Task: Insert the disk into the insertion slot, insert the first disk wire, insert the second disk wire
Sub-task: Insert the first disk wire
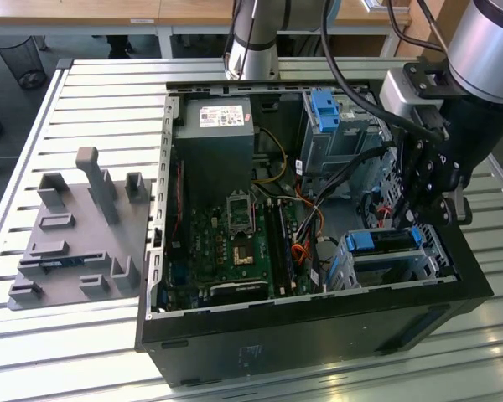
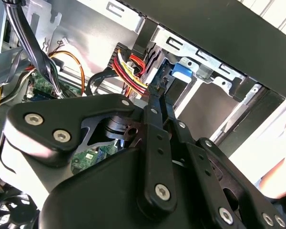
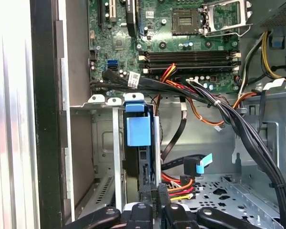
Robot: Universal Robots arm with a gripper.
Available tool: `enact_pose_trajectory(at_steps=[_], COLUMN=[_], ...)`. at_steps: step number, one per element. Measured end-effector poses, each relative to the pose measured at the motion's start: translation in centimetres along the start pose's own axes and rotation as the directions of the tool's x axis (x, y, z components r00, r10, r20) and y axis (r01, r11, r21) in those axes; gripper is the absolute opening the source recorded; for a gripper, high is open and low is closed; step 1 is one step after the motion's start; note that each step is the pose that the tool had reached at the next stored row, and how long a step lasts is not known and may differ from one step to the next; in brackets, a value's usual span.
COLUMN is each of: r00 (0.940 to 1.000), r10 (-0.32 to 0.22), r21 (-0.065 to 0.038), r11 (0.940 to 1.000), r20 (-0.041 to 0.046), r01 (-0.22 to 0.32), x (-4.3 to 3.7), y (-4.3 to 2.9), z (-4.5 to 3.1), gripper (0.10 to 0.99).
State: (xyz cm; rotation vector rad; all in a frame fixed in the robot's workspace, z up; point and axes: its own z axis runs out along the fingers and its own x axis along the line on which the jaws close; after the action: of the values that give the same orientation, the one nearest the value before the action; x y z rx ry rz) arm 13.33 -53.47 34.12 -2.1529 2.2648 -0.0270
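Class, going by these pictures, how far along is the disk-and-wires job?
Done: the disk looks seated in the insertion slot. In hand: the gripper sits at the disk's end, beside the red-and-yellow wires. Left: the blue-tipped cable hangs loose, so wiring seems unfinished.

computer case (image 1: 318, 322) on the slatted table (image 1: 109, 84), fixture block (image 1: 75, 243) beside it at the exterior view's left. inside: motherboard (image 1: 235, 243) at centre, power supply (image 1: 214, 142) behind it. at the near corner on the exterior view's right, the disk (image 1: 384, 240) sits in the insertion slot (image 1: 352, 268), the gripper (image 1: 405, 222) just above, the taller cage (image 1: 327, 138) behind.
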Motion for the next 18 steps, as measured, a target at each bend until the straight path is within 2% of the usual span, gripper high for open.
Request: enact_pose_trajectory(at_steps=[6, 18], r00=[1.0, 1.0], r10=[-0.004, -0.004], r21=[0.004, 0.004], r11=[1.0, 1.0], r20=[0.0004, 0.0006], r01=[0.004, 0.004], x=[0.16, 0.26], y=[0.18, 0.19], z=[0.24, 0.64], gripper=[0.169, 0.169])
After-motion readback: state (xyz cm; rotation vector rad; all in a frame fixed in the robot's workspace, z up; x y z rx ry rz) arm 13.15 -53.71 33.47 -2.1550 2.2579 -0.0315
